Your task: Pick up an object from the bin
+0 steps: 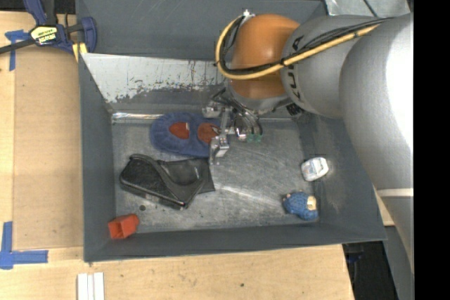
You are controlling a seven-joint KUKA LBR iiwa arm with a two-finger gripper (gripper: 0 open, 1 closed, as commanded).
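Scratched matt metal bin [97,168], fuzzy blue cloth toy [167,142], black leathery pouch [163,179].

No readable text; black marking [293,86] on arm [351,67] illegible.

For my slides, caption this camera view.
Tool beside a blue fuzzy toy and a black pouch in the grey bin.

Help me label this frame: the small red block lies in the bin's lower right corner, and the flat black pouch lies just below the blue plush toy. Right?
No: the camera view shows the small red plastic block in the lower left corner of the grey metal bin, not the right. The flat black fabric pouch does lie just below the blue plush toy.
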